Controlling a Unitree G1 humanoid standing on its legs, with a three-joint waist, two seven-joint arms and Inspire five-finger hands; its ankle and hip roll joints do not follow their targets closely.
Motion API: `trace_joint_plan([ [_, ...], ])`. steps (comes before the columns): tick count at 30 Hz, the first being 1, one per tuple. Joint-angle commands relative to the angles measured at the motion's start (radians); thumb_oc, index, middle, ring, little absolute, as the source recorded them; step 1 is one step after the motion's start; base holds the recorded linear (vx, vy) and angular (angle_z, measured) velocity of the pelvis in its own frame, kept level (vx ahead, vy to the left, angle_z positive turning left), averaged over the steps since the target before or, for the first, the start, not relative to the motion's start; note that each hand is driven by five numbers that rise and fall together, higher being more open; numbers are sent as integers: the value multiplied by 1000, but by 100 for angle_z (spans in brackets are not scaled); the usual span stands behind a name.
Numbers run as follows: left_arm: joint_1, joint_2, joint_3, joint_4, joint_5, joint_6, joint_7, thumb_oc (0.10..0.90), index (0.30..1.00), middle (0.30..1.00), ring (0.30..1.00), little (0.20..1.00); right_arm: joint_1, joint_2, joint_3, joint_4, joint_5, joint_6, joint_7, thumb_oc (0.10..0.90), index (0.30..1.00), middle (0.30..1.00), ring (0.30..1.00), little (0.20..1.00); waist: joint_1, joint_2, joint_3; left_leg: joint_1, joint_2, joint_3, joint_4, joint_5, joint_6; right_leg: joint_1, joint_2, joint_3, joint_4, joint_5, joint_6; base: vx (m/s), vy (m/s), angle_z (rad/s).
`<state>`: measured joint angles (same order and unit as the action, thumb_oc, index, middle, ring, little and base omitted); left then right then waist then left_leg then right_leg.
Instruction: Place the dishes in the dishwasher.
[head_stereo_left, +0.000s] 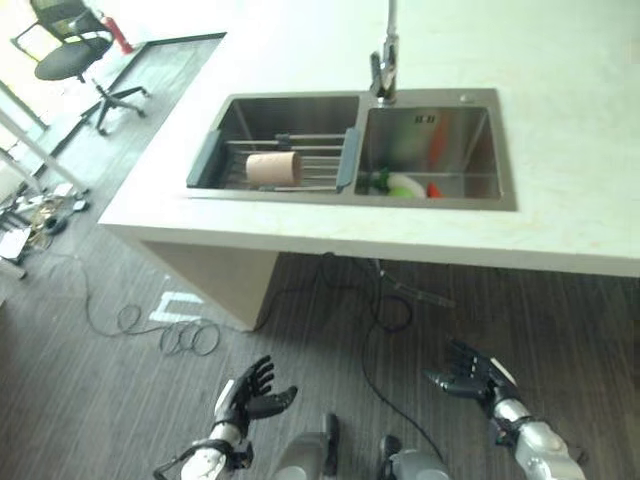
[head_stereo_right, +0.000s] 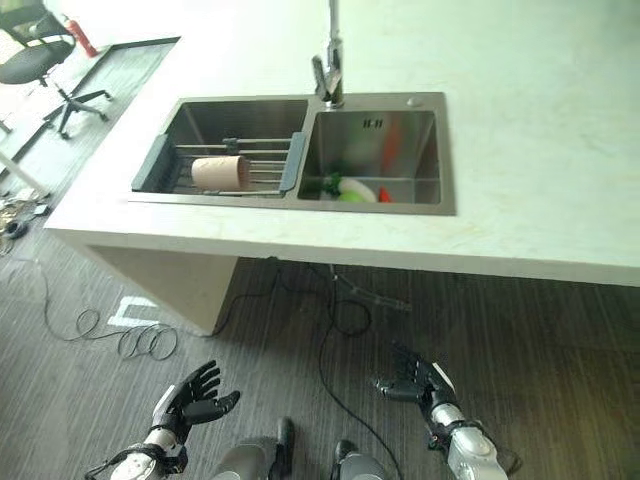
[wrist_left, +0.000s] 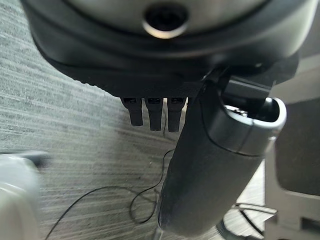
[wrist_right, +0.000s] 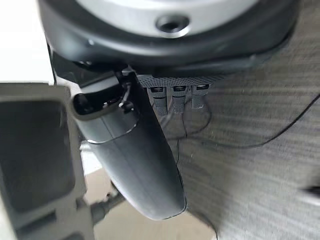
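None of the dishes appears to have been moved yet, so by my reading the whole task is still ahead. A beige cup (head_stereo_left: 273, 167) lies on its side on the wire rack (head_stereo_left: 290, 160) that spans the left basin of the sink (head_stereo_left: 505, 150), which is set into the worktop (head_stereo_left: 560, 120) toward its front edge. In the right basin, against the front wall, sit a pale green-and-white dish (head_stereo_left: 403, 185) and something small and red (head_stereo_left: 433, 189) beside it; what exactly they are is too small to tell. No dishwasher can be made out from these angles.

Both arms hang low over the floor, well short of the worktop's front edge. The left robot hand (head_stereo_left: 248, 394) is empty, its fingers loosely spread and the thumb standing off to the side; its wrist view shows the fingers straight with nothing between them and the thumb. The right robot hand (head_stereo_left: 472, 376) is likewise relaxed and spread, holding and touching nothing.
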<state>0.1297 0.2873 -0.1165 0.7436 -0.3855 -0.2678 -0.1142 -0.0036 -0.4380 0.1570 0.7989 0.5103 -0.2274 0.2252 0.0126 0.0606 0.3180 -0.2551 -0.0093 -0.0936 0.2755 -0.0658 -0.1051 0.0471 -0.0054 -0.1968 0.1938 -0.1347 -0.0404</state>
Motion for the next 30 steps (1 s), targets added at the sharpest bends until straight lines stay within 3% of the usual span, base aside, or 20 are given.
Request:
trace_joint_plan([
  [1,14,13,2,-42,-10,-94,-15,800,900,900,900,900,13,-33,-30,-33,-31,-85,23,800,900,900,900,900,61,18,-5,30,34,44,25,54,1,-59,-94,72,106,-88,115,77,159,-35],
  [7,-43,5,5,103,-9,-134,-10,800,900,900,900,900,2,-11,-50,81,-27,-122,60,800,900,900,900,900,46,25,-41,85,16,31,25,-51,34,-72,-139,34,106,-82,133,77,221,-27],
  [15,-105,8,-4,246,-27,-146,-10,800,900,900,900,900,-46,20,-64,231,-40,-163,63,800,900,900,900,900,44,22,-59,128,-20,70,25,-114,99,-72,-181,26,106,-65,152,32,191,6],
  [16,-120,9,-6,266,-6,-135,-12,800,900,900,900,900,-52,32,-77,272,-34,-169,55,800,900,900,900,900,47,21,-63,146,-27,81,25,-129,124,-48,-177,26,106,-65,151,99,215,-12],
  [17,-124,9,-8,270,2,-129,-10,800,900,900,900,900,-52,36,-80,277,-31,-169,53,800,900,900,900,900,46,21,-63,153,-30,83,25,-134,135,-37,-172,25,106,-55,151,156,283,3],
  [18,-132,10,-16,274,14,-114,-7,800,900,900,900,900,-50,43,-86,285,-34,-174,46,800,900,900,900,900,38,27,-62,170,-36,80,25,-148,160,-20,-156,20,120,8,160,153,273,24],
  [20,-149,20,-30,276,33,-86,-6,800,900,900,900,900,-38,50,-91,282,-60,-191,34,800,900,900,900,900,26,25,-42,200,-54,95,25,-165,199,-96,-155,24,326,69,166,132,236,32],
  [22,-151,24,-38,272,37,-73,-6,800,900,900,900,900,-32,55,-90,274,-48,-189,32,800,900,900,900,900,31,21,-30,216,-54,109,25,-172,212,-139,-171,1,394,101,162,92,88,17],
  [25,-148,28,-39,265,52,-74,-18,800,900,900,900,900,-36,59,-96,278,-29,-198,34,800,900,900,900,900,21,-3,-18,239,-76,102,25,-189,214,-152,-143,-1,257,102,171,158,-60,-6],
  [27,-141,28,-43,257,58,-72,-17,800,900,900,900,900,-43,56,-103,292,-18,-202,46,800,900,900,900,900,8,-28,-14,272,-98,89,25,-219,212,-173,-150,-3,106,148,196,264,-131,13],
  [30,-132,29,-44,250,58,-64,-13,800,900,900,900,900,-51,51,-119,307,-34,-198,66,800,900,900,900,900,-8,-47,-18,304,-116,74,25,-257,214,-256,-161,31,106,152,221,273,-113,19],
])
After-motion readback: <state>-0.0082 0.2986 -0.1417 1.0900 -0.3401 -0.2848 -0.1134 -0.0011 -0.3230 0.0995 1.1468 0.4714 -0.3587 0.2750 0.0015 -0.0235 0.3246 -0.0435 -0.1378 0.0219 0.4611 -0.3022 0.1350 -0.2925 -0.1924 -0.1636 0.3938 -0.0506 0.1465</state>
